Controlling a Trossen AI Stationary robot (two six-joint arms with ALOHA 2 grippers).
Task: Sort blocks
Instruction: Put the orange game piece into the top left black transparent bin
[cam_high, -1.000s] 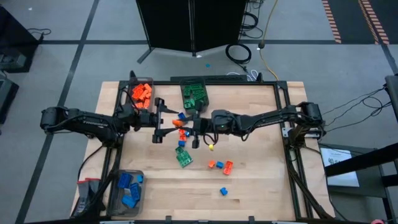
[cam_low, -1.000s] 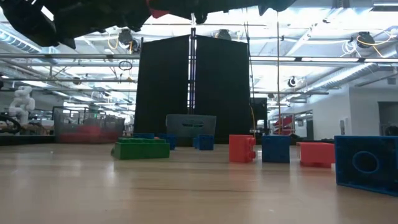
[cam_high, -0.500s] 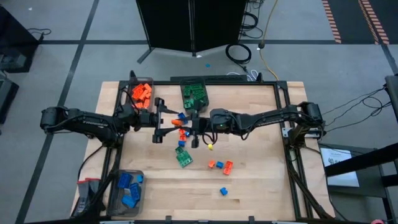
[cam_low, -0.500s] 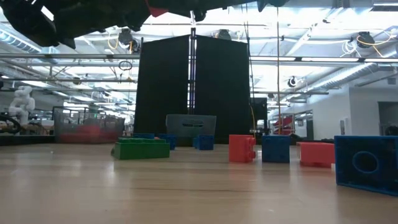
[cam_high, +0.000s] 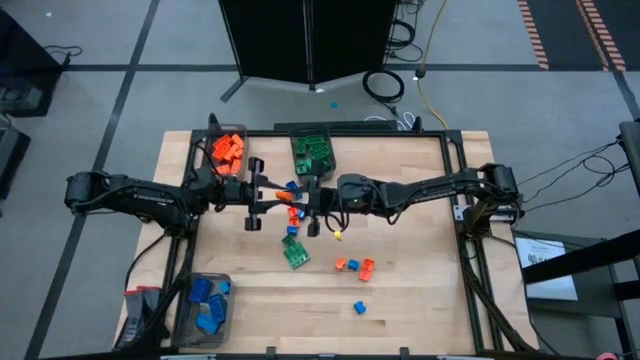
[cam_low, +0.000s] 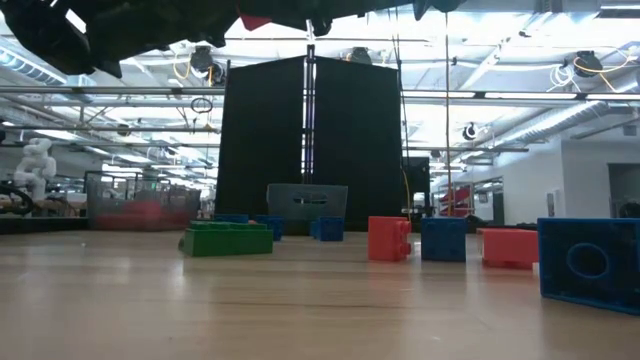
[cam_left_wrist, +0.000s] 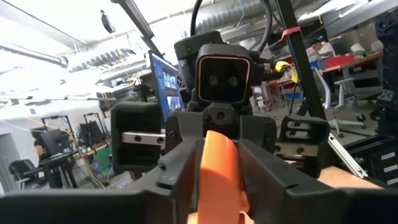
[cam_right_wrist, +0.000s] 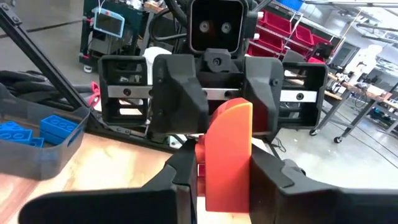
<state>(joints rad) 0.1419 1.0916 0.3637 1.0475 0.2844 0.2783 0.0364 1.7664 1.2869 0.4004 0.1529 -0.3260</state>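
High above the middle of the table, an orange block (cam_left_wrist: 217, 165) (cam_right_wrist: 227, 149) is held between my two grippers, which face each other. My left gripper (cam_left_wrist: 217, 186) (cam_high: 284, 200) reaches in from the table's left and is closing on the block. My right gripper (cam_right_wrist: 224, 186) (cam_high: 301, 205) comes from the right and is shut on the same block. Loose blocks lie on the table below: green, orange and blue ones and a yellow one. My left gripper is about to pinch the orange block by two opposite faces (cam_left_wrist: 207, 168) between its two fingers. It comes in about level from the table's left. The block is lifted clear of the table. My right gripper pinches the same block's other end (cam_right_wrist: 211, 165) between its two fingers, level from the table's right, with the block standing upright between them.
An orange-filled bin (cam_high: 228, 150) and a green-filled bin (cam_high: 313, 152) stand at the far edge. A bin with blue blocks (cam_high: 205, 305) sits at the near left corner. The low view shows a green block (cam_low: 227, 238), an orange block (cam_low: 389, 239) and blue blocks (cam_low: 590, 262) on the wood.
My left gripper is closing on the orange block that my right gripper holds. Neither arm has moved, and the block stays at the same height above the table.
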